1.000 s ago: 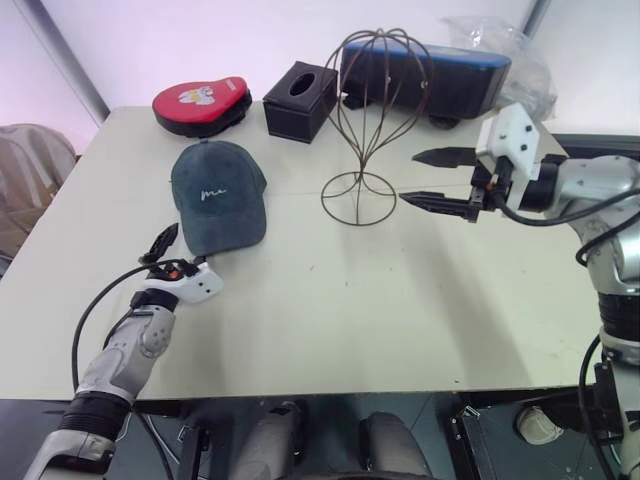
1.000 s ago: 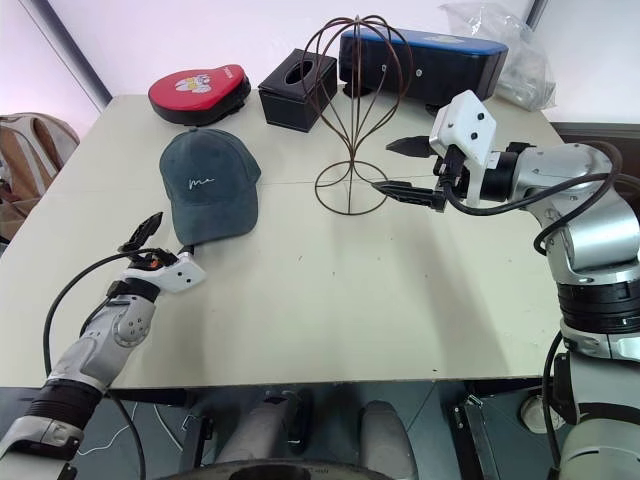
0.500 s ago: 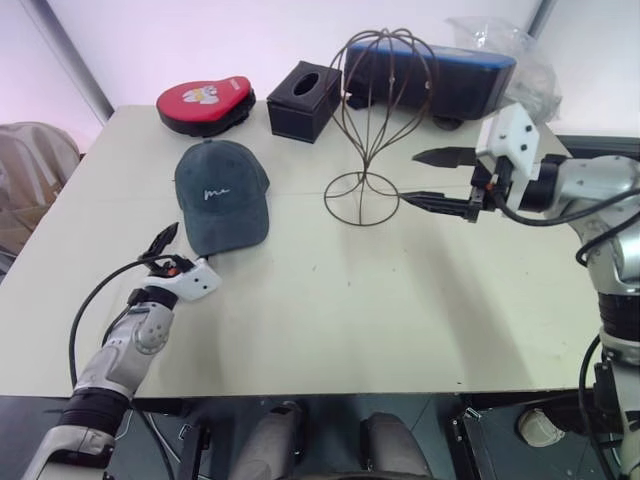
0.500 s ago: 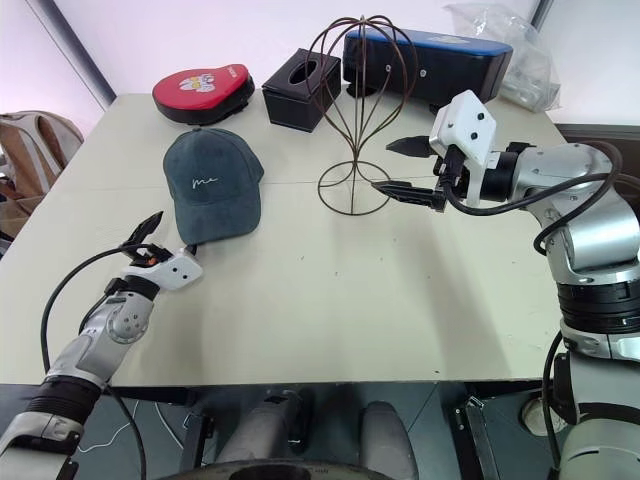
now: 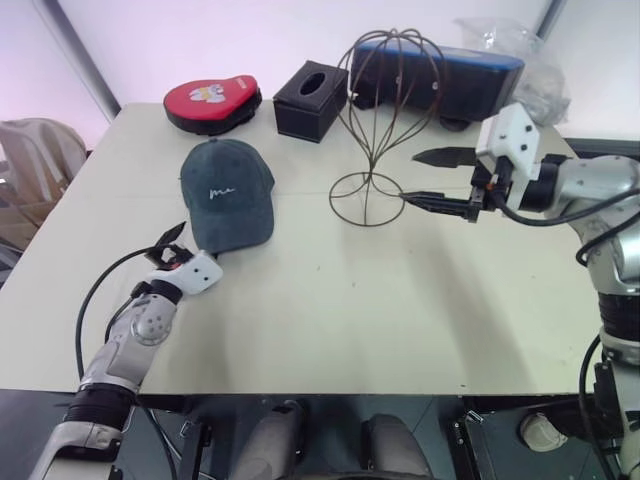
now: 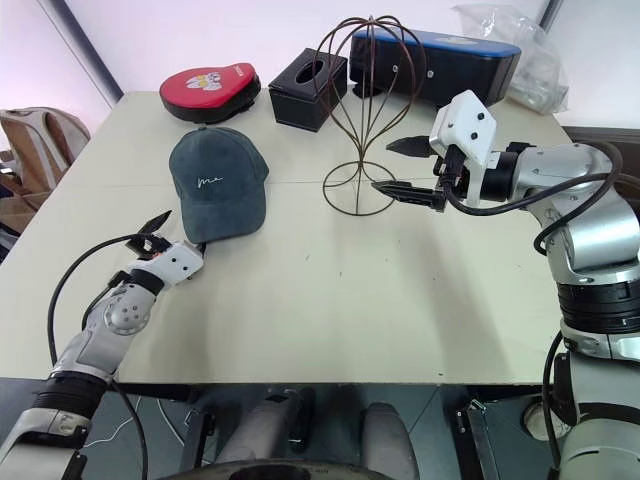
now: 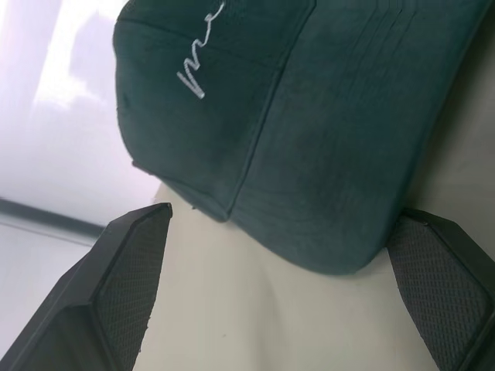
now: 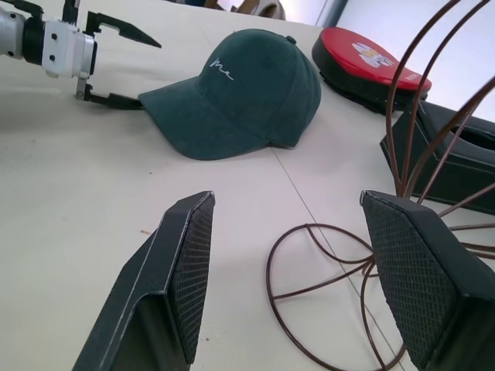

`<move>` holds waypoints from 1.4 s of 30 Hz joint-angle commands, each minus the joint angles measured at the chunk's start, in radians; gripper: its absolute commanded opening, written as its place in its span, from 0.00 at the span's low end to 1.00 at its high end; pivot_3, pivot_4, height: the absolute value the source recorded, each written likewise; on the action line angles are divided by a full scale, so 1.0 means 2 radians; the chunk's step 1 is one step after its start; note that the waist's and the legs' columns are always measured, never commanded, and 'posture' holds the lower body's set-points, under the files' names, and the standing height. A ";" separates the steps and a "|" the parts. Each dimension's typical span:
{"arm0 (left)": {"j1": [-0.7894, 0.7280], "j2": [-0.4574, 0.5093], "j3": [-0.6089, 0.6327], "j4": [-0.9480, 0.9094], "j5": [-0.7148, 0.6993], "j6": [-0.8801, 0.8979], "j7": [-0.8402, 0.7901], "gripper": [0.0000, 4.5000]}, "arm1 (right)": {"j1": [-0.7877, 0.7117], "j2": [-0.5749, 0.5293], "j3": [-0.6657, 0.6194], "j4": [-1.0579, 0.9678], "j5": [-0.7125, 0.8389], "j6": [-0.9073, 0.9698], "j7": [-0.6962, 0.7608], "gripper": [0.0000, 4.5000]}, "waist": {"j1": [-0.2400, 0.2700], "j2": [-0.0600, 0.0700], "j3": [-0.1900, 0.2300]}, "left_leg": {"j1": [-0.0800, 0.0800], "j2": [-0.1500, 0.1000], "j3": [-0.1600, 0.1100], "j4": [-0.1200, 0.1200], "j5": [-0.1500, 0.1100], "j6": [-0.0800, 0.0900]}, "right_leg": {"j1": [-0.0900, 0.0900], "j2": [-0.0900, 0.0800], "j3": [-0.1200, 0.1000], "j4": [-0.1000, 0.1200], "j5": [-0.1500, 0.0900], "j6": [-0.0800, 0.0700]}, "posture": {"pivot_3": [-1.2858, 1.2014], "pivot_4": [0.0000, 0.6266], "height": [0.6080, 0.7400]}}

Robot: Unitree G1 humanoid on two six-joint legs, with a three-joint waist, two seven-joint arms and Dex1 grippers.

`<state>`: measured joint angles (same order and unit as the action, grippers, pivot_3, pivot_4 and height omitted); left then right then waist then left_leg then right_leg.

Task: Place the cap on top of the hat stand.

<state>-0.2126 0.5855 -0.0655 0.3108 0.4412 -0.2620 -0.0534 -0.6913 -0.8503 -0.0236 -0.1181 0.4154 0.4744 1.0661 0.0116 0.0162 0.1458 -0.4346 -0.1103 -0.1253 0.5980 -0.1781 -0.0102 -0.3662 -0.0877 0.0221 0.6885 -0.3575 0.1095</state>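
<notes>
Lying flat on the pale table [image 5: 400, 320], the cap [image 5: 228, 193] rests crown up with its brim toward the robot and its white script facing forward, well apart from the hat stand [image 5: 385, 120], which stands upright and bare on its ring base near the table's middle. The left gripper [image 5: 170, 245] sits low at the brim's near edge, fingers spread wide; in the left wrist view the two black fingers [image 7: 128, 278] flank the brim tip, with a strip of table showing between them and the fabric, so nothing is held. The right gripper [image 5: 432, 178] hangs above the table just beside the stand's ring base on the robot's right side, its fingers partly open and empty; the right wrist view looks past the ring base toward the cap. Behind the cap, near the far edge, lie a flat red padded object [image 5: 213, 103] and a black tissue box [image 5: 312, 100], side by side. Behind the stand sits a long dark case with a blue top [image 5: 460, 80], and a crumpled clear plastic bag [image 5: 525, 55] lies past it at the far right corner.
</notes>
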 commanded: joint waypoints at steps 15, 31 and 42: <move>-0.001 0.001 -0.023 -0.015 0.020 -0.007 -0.036 0.99 | -0.008 -0.007 -0.021 -0.019 0.007 -0.003 -0.003 0.68 | 0.000 0.000 0.000 | 0.000 0.000 0.000 0.000 0.000 0.000 | 0.001 0.000 0.000 0.000 0.000 0.000 | 0.52 0.24 1.00; -0.006 0.003 -0.016 -0.011 0.024 -0.009 -0.028 0.94 | -0.011 -0.009 -0.020 -0.016 0.006 -0.005 0.001 0.68 | 0.000 0.000 0.000 | 0.000 0.000 0.000 0.000 0.000 0.000 | 0.000 0.000 0.000 0.000 0.000 0.000 | 0.52 0.24 1.00; -0.004 0.004 -0.014 -0.019 0.015 -0.013 -0.024 0.37 | -0.013 -0.009 -0.019 -0.014 0.005 -0.006 0.002 0.68 | -0.001 -0.002 0.001 | 0.000 0.000 0.000 0.000 0.000 0.000 | 0.000 0.000 0.000 0.000 0.000 0.000 | 0.52 0.24 1.00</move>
<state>-0.2277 0.5911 -0.0928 0.2883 0.4788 -0.2767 -0.1004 -0.6916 -0.8514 -0.0236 -0.1181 0.4152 0.4742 1.0671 0.0094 0.0129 0.1478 -0.4352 -0.1099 -0.1255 0.5976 -0.1782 -0.0102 -0.3664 -0.0873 0.0220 0.6880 -0.3575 0.1095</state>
